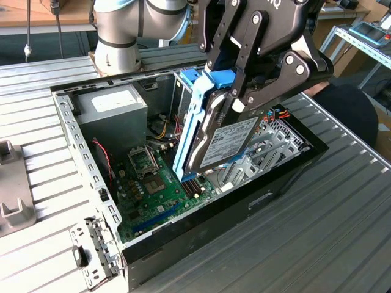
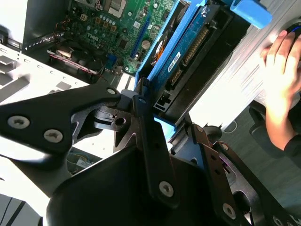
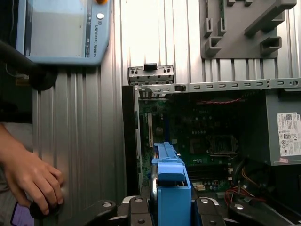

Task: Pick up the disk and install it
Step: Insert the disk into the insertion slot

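The disk (image 1: 223,146), a grey metal drive in a light blue carrier, hangs steeply tilted over the open computer case (image 1: 72,131). Its lower end is still above the case, over the motherboard (image 1: 146,189) and beside the metal drive cage (image 1: 278,140). My gripper (image 1: 235,97) is shut on the disk's upper end, with its black fingers on either side of the blue carrier. The second wrist view looks along the disk (image 2: 183,52) from the gripper (image 2: 164,120) down into the case. In the first wrist view the carrier's blue end (image 3: 171,188) sits between the fingers (image 3: 136,209).
A grey power supply (image 1: 113,110) fills the case's far corner. Red and other cables lie along the case walls. A grey fixture (image 1: 12,189) sits on the slatted table at the exterior view's left. A person's hand (image 3: 33,181) rests on the table near a teach pendant (image 3: 61,28).
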